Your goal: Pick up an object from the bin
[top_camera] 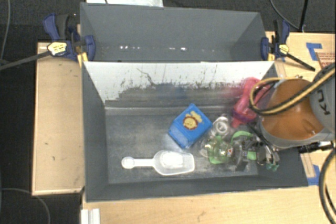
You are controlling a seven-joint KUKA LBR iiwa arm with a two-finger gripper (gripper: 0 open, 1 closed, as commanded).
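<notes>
While your gripper (256,155) sits lower rt in the green/clear heap (220,150), can't tell if it's parted or clamped.

One box (190,125); one scoop (163,162); one heap (226,148)

A single camera looks down on the grey metal bin (131,123) from above and somewhat to one side. It faces the far wall (173,78), whose inner face rises broad beyond the gripper (252,153), while the wall on the gripper's near side shrinks to a thin rim. The camera stands far enough back to take in the whole bin and the surfaces around it. The orange wrist cover (289,115) enters from the frame's right, and most of the floor spreads leftward from the gripper.
</notes>
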